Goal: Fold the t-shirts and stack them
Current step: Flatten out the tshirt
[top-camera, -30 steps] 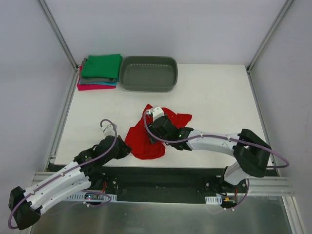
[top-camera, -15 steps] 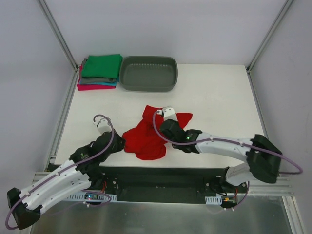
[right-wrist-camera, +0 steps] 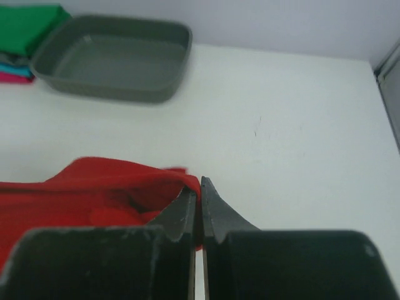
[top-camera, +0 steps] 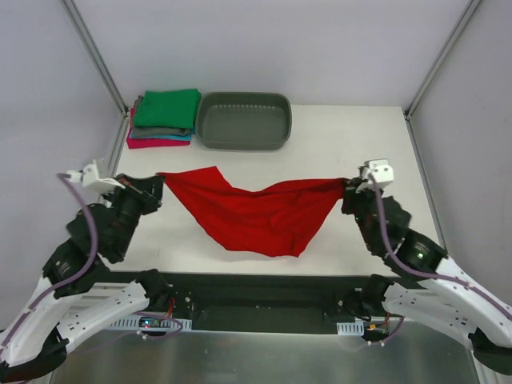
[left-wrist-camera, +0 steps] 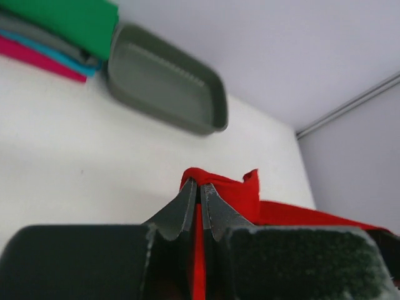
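Observation:
A bright red t-shirt (top-camera: 260, 212) hangs stretched between my two grippers over the middle of the table, its lower part sagging toward the near edge. My left gripper (top-camera: 158, 182) is shut on the shirt's left corner (left-wrist-camera: 215, 187), the cloth pinched between its fingertips (left-wrist-camera: 189, 203). My right gripper (top-camera: 349, 188) is shut on the right corner (right-wrist-camera: 181, 181). At the back left lies a stack of folded t-shirts (top-camera: 164, 118), green on top, with grey, teal and magenta below it.
A grey oval plastic tub (top-camera: 243, 120) stands right of the folded stack at the back of the white table (top-camera: 352, 144). Metal frame posts (top-camera: 96, 56) rise at both back corners. The arm bases sit on the black rail (top-camera: 264, 292) at the near edge.
Both arms have swung outward, pulling the crumpled red shirt into a wide taut span. The right gripper, open one second ago, has shut on the shirt's right corner.

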Controlling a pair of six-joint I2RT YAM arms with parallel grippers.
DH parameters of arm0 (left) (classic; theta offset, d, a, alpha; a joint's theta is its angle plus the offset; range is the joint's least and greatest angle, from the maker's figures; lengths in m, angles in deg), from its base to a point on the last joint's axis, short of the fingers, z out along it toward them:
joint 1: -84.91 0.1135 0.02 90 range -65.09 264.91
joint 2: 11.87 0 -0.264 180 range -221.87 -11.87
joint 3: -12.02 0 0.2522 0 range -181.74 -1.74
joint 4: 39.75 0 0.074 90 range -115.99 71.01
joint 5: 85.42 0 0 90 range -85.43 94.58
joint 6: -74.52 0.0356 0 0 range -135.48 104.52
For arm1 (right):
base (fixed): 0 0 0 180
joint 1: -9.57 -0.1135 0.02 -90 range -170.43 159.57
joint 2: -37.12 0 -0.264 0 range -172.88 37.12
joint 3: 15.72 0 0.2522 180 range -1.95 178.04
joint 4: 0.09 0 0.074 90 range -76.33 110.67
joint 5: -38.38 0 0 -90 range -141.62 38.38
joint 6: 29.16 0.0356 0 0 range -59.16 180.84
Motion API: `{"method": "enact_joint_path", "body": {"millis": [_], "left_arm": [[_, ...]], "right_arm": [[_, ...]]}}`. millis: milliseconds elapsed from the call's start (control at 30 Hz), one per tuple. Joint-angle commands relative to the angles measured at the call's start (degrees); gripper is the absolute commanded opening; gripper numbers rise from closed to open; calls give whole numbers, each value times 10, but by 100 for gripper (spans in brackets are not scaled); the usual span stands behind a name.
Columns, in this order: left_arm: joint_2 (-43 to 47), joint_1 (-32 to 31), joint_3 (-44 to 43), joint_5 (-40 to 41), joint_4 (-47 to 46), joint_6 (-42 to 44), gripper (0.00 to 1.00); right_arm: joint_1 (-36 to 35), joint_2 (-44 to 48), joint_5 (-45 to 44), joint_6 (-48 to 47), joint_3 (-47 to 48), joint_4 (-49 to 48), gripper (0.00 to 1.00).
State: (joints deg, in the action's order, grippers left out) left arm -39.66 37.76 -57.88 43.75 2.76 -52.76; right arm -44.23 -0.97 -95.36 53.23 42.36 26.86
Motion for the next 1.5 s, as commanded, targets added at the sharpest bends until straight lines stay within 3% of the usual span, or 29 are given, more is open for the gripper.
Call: {"method": "enact_joint_path", "body": {"millis": [0,100,200,400,500,600,733,833,933,1033,1100,1167,1300,1333,1400,1467], "left_arm": [[29,3,-75,19,-41,62,0],[55,2,-91,-24,-91,77,0],[69,3,-123,-49,-103,91,0],[83,2,-134,-44,-112,108,0],[65,3,-124,-22,-113,113,0],[43,2,-112,31,-113,129,0],[30,3,-29,109,-112,110,0],[7,2,73,150,-111,57,0],[-48,7,164,168,-92,-13,0],[-116,45,209,139,-82,-79,0],[-156,110,219,62,-82,-89,0],[-188,163,226,-6,-82,-93,0],[-216,180,241,-14,-82,-97,0],[-215,180,244,-11,-83,-96,0],[-209,181,248,-9,-83,-93,0],[-199,181,254,-13,-83,-93,0]], "right_arm": [[3,70,16,-83,112,41,1],[2,103,44,-92,171,62,1],[2,121,130,-93,221,63,1],[2,122,239,-70,265,64,1],[2,106,214,-69,262,75,1],[2,90,128,-71,239,78,1],[3,72,12,-22,151,94,1],[11,29,-26,40,68,99,1],[67,-70,45,113,14,91,1],[124,-184,110,110,-18,13,2],[151,-260,112,101,-3,-18,8],[173,-327,111,96,37,-7,23],[192,-400,111,103,112,75,74],[192,-401,107,110,119,91,81],[193,-385,98,133,118,118,95],[193,-350,82,186,102,158,96]]}}
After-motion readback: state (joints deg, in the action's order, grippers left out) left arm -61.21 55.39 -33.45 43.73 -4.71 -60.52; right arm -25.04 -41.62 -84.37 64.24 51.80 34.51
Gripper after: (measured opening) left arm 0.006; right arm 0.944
